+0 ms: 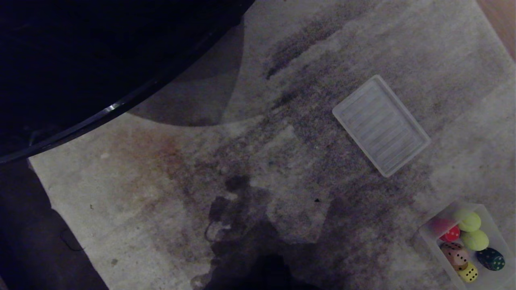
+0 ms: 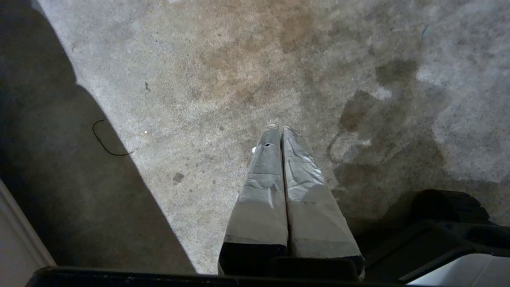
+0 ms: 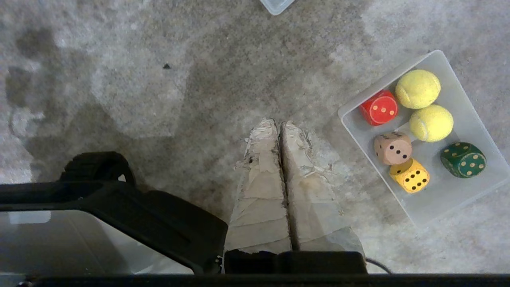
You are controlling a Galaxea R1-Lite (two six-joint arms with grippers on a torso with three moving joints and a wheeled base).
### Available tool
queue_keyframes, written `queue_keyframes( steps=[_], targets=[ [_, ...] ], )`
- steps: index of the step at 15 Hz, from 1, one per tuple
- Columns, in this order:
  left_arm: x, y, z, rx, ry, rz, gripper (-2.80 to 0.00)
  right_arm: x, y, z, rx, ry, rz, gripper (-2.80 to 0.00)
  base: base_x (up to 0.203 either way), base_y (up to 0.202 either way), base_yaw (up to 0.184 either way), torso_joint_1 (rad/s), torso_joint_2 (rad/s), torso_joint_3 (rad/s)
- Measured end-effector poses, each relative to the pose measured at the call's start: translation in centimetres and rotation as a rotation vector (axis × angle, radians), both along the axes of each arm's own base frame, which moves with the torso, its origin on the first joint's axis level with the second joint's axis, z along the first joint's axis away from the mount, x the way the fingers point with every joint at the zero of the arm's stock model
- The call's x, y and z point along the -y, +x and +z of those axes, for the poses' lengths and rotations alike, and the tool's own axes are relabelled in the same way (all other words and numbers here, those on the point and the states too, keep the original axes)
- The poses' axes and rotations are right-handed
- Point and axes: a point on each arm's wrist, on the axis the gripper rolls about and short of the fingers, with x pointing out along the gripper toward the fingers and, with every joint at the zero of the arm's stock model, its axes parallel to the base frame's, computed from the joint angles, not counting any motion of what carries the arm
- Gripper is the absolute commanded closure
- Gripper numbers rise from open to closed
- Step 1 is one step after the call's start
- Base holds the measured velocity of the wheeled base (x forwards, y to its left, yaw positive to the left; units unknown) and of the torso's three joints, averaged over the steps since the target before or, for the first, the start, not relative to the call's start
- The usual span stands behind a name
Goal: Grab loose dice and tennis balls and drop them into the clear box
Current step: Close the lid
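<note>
Translucent plastic is what I look for first, and I find the clear box (image 3: 462, 187) on the stained carpet (image 1: 161, 193), low at the right edge of my head view. All the pieces sit inside it: two tennis balls (image 3: 418, 89) side by side along one long wall, a red die (image 3: 379, 108) in the corner next to them, a pinkish-tan die (image 3: 393, 148) touching a yellow die (image 3: 410, 175), and a dark green die (image 3: 463, 160) by the same wall as the balls. A ribbed clear lid (image 1: 381, 125) lies flat on the carpet, well apart from the box.

My right gripper (image 3: 277, 122) hangs above bare carpet near the box, fingers pressed together on nothing. My left gripper (image 2: 280, 128) hangs over another patch of carpet, its fingers also pressed together and empty.
</note>
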Motion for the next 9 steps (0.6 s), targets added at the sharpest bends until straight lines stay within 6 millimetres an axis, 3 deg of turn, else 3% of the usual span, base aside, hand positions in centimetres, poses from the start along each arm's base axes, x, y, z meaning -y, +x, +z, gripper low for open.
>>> queue_keyframes(
  steps=[9],
  targets=[
    [0.0,0.0,0.01,0.002,-0.006,0.001,0.0,0.0,-0.2,0.66,-0.005,0.017,-0.002,0.0,0.0,0.0,0.0,0.0,0.0,-0.004]
  ],
)
